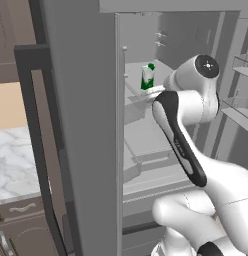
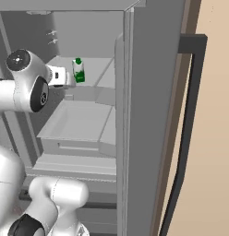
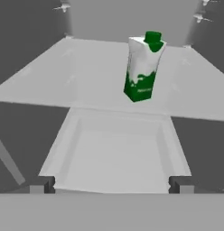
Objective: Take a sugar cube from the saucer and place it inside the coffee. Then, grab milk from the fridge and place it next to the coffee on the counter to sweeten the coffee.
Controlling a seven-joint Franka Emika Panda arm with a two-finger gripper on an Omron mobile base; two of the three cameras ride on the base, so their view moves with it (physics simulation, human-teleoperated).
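Dark, blocky fingertips of the pincer [image 3: 111, 184] stand wide apart, gripping nothing. Just beyond them lies a smooth pale grey drawer [image 3: 116, 158]; further ahead, on the fridge [image 1: 86, 125] shelf [image 3: 86, 76], stands the boxy green-and-white milk [image 3: 143, 67], upright, untouched.

Milk [image 3: 143, 67] upright on fridge [image 1: 86, 125] shelf [image 3: 86, 76], well back; drawer [image 3: 118, 158] below and in front. Gripper [image 3: 111, 185] spread wide before the drawer, apart from milk. Tabletop [image 1: 13, 160] left of fridge.
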